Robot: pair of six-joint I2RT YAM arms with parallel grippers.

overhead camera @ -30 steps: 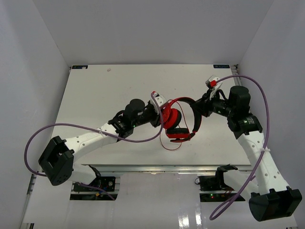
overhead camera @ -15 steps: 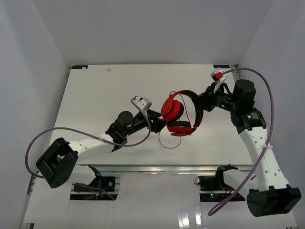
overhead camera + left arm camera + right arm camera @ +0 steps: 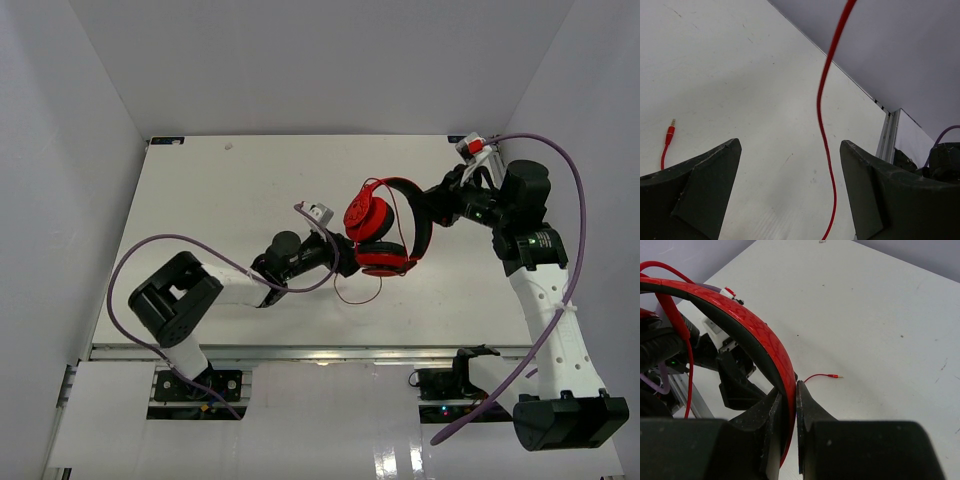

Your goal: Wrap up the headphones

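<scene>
The red headphones [image 3: 383, 234] hang above the table's middle, earcups stacked one over the other. My right gripper [image 3: 434, 206] is shut on their red and black headband [image 3: 742, 327], which is pinched between my fingertips [image 3: 790, 399]. The thin red cable [image 3: 352, 296] droops in a loop below the earcups. My left gripper [image 3: 343, 258] sits just left of the lower earcup, open. In the left wrist view the cable [image 3: 822, 117] runs down between the wide-apart fingers [image 3: 706, 184] without touching them. The cable's plug [image 3: 670, 133] lies on the table; it also shows as the plug [image 3: 832, 376].
Thick purple robot cables [image 3: 150, 246] arc off both arms. The white table [image 3: 220, 190] is bounded by walls at the left, right and back, with a metal rail [image 3: 300, 351] along its near edge.
My left gripper has opened wide and has moved slightly down beside the lower earcup. My right gripper has carried the headphones slightly back and to the right.
</scene>
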